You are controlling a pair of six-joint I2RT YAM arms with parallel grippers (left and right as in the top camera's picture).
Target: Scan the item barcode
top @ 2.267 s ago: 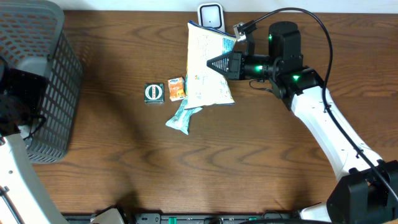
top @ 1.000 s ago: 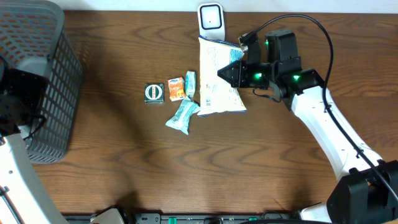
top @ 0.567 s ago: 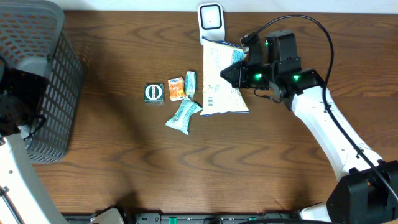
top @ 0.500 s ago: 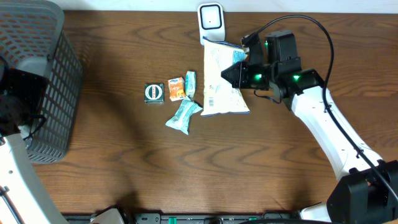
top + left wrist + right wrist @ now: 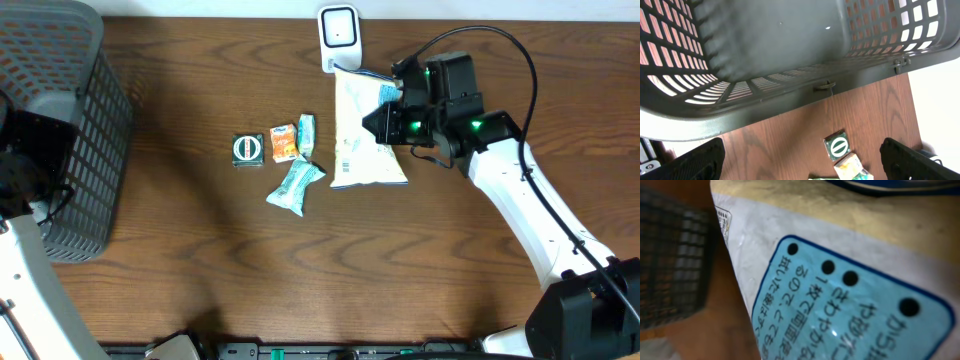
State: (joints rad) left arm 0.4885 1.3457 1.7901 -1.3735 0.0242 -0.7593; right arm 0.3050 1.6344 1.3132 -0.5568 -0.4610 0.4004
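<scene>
Flat crinkled plastic bag (image 5: 366,150) in right gripper (image 5: 379,119), near rounded scanner (image 5: 339,28).

Glossy printed wipes bag (image 5: 360,150), dark wood-grain table (image 5: 300,270), matt grey plastic mesh basket (image 5: 70,150)

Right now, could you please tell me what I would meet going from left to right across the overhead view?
The grey basket → dark green packet → orange packet → large white bag.

A dark brown, wood-grain worktop (image 5: 300,270) fills the overhead view under even light, with a soft sheen. Beyond its far edge runs a pale strip (image 5: 200,8); wall or floor, unclear.
</scene>
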